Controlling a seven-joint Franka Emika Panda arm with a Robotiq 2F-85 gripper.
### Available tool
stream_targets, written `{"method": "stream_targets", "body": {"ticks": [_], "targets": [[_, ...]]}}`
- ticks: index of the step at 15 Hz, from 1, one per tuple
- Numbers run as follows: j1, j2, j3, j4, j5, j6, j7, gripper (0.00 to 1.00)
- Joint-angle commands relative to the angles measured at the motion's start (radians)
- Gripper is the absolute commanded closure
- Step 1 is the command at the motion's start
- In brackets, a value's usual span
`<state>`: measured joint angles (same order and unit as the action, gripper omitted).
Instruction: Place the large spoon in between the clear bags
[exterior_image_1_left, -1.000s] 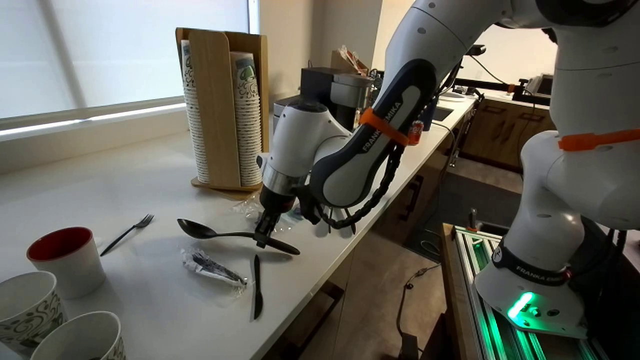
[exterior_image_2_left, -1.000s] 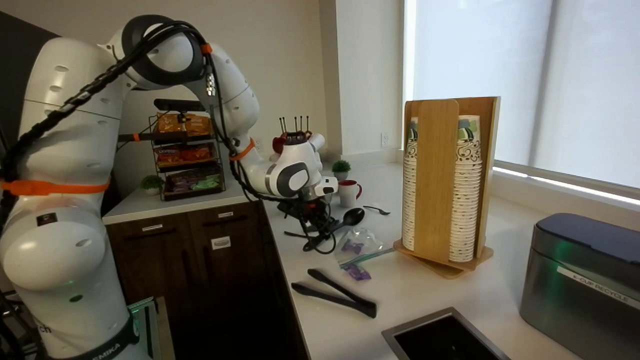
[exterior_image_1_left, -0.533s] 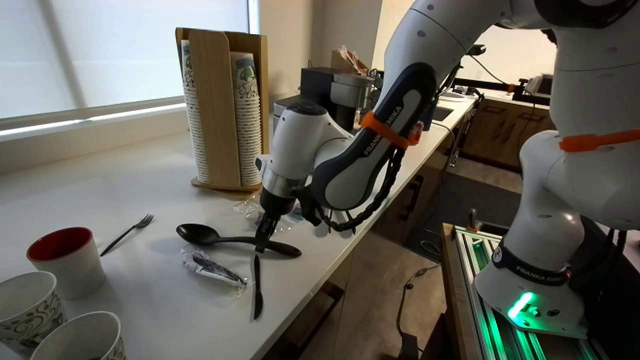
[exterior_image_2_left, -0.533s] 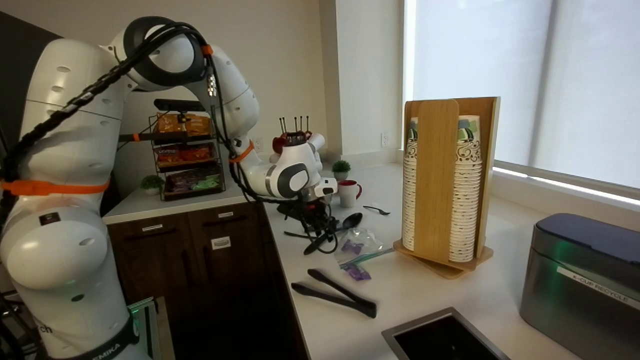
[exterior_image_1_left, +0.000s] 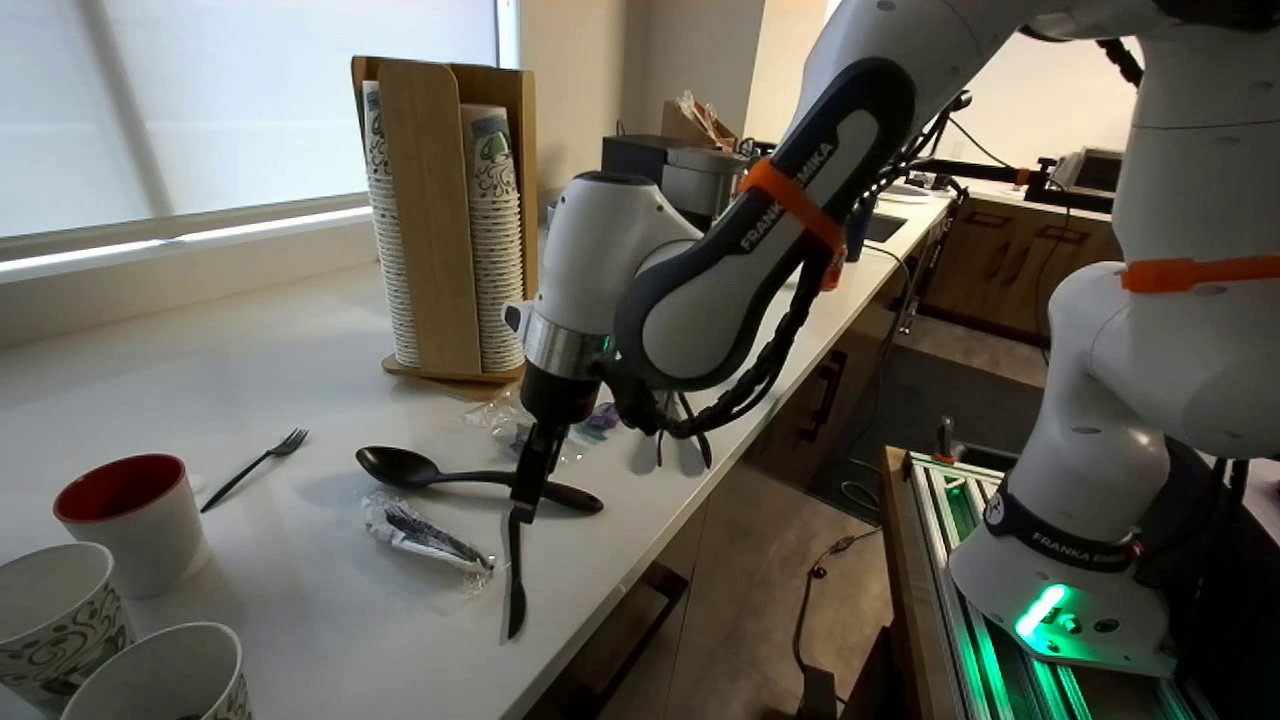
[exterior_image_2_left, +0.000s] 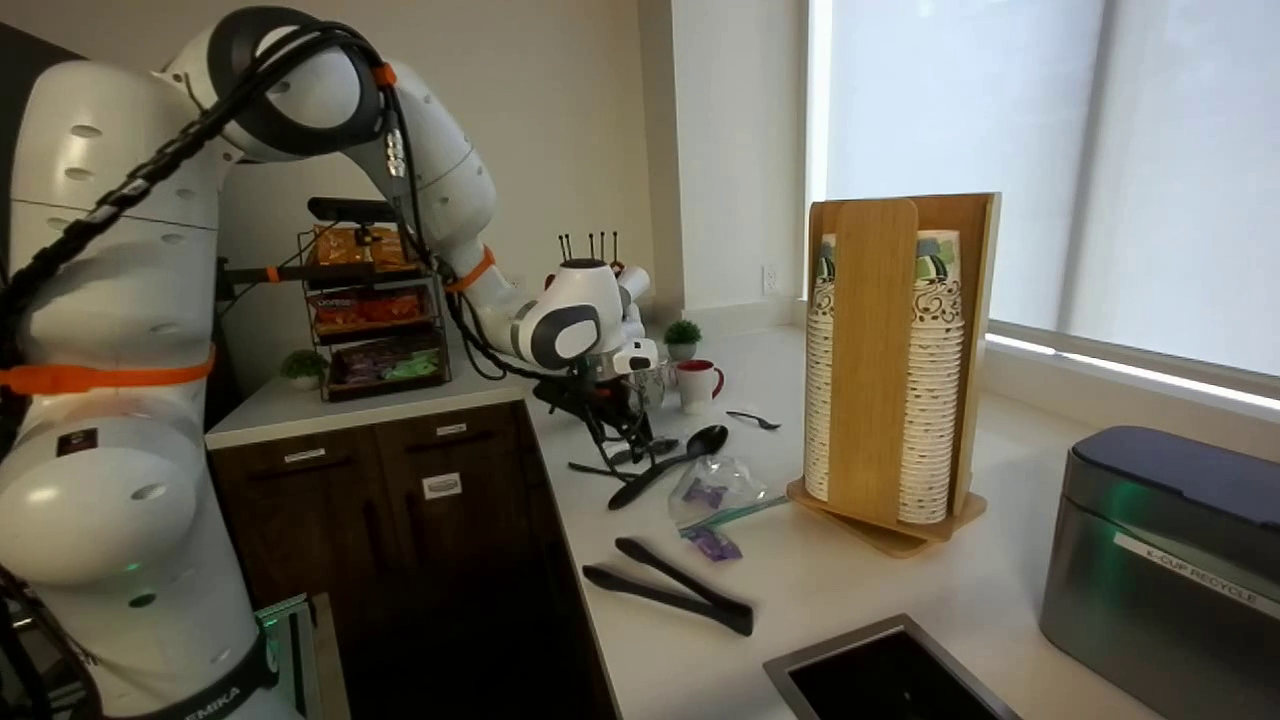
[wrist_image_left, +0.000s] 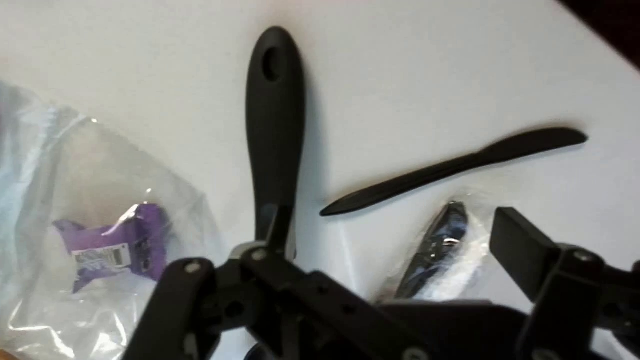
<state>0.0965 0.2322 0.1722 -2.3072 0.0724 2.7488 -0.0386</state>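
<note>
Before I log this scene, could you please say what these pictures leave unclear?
Spoon: wrist view, partly hidden by the gripper.
Wrapped item: wrist view, lower part behind the gripper.
Bag: wrist view, cut off by the left edge.
Packet label: wrist view, too blurred to read.
Nearest cup: in an exterior view, base cut off by the bottom edge.

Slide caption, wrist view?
Open gripper near the large spoon, which lies between one clear bag and a second clear bag; knife at right.
</note>
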Motion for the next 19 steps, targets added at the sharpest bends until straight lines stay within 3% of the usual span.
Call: {"method": "stream_targets", "body": {"ticks": [1, 5, 11, 13, 14, 19], "targets": [[-0.039, -0.142, 0.047, -0.06, 0.112, -0.142, -0.143, 0.0], [-0.025, -0.246, -0.024, -0.081, 0.05, -0.201, -0.079, 0.0], [-0.064, -0.338, -0.109, -0.074, -0.042, -0.322, 0.184, 0.0], [-0.072, -0.34, -0.138, -0.061, 0.07, -0.346, 0.155, 0.0], [-0.064, -0.318, -0.126, -0.051, 0.009, -0.317, 0.143, 0.0], [-0.073, -0.324, -0.143, -0.051, 0.051, -0.322, 0.144, 0.0]]}}
